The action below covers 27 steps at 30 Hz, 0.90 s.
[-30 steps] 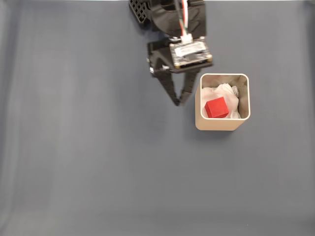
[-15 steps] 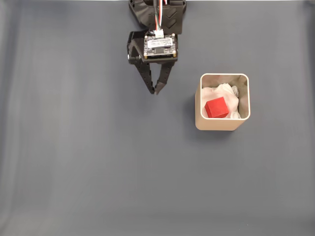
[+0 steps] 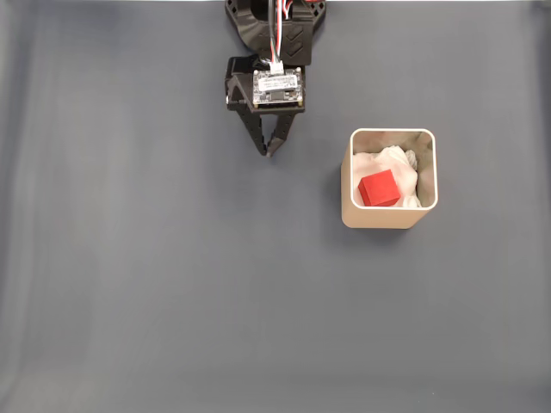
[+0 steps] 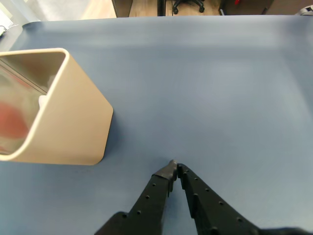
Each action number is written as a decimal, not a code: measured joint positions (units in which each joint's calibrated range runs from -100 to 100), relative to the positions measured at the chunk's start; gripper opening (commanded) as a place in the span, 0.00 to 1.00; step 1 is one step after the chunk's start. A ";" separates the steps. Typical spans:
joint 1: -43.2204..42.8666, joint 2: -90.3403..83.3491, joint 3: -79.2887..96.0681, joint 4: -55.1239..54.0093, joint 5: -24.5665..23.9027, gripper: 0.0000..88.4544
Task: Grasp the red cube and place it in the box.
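The red cube (image 3: 378,188) lies inside the beige box (image 3: 348,185) on white wadding, seen from above in the fixed view. In the wrist view the box (image 4: 73,127) stands at the left, and a red blur shows on its inner wall. My gripper (image 3: 270,152) hangs at the top centre of the fixed view, left of the box and apart from it. Its two black fingers meet at the tips with nothing between them. The wrist view shows the same gripper (image 4: 174,167) shut over bare mat.
A grey-blue mat (image 3: 172,284) covers the whole table, with wide free room left of and below the box. Beyond the mat's far edge the wrist view shows floor and chair legs (image 4: 188,5).
The gripper has drawn back from beside the box toward the top centre and closed its fingers. The cube and box have not moved.
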 measured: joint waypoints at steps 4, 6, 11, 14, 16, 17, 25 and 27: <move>0.98 -2.50 1.64 1.79 0.34 0.00; 0.98 -3.48 1.91 3.98 0.34 0.00; 0.98 -5.62 2.09 9.59 0.24 0.00; 0.98 -5.62 2.09 12.10 -0.20 0.00; 0.98 -5.71 2.09 13.48 -0.44 0.00; 0.98 -5.71 2.09 14.22 -0.49 0.00; 0.98 -5.71 2.09 22.26 0.73 0.00; 0.98 -5.71 2.09 23.31 0.93 0.00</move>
